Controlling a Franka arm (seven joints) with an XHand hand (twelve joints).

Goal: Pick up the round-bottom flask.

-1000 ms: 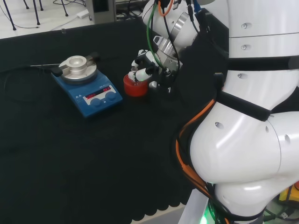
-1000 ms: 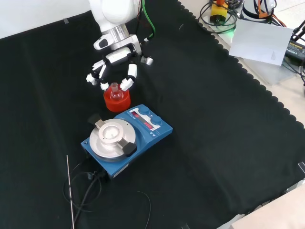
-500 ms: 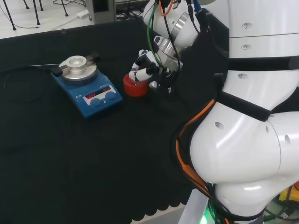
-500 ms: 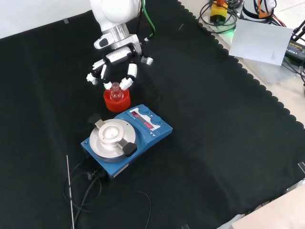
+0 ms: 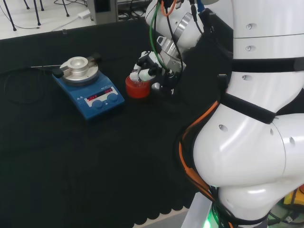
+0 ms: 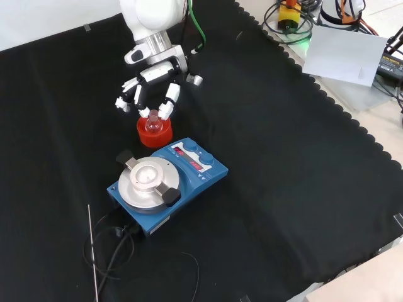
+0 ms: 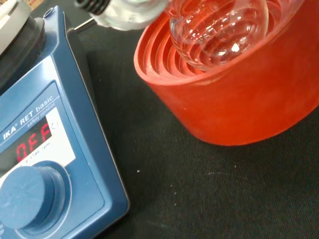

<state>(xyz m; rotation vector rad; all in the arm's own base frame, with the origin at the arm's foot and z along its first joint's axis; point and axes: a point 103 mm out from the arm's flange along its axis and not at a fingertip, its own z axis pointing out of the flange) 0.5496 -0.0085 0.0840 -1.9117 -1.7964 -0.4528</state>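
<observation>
Blue hotplate seemingly just beside stand

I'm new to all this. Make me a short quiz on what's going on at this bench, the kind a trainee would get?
1. True or false: the round-bottom flask sits in a red ribbed stand.
2. In the front view, what stands just below the stand? A) a cork ring B) a blue hotplate C) a beaker
3. What has the hand curled its fingers around?

Key: 1. True. 2. B. 3. The flask's neck, with the bulb in the stand's hollow.
</observation>
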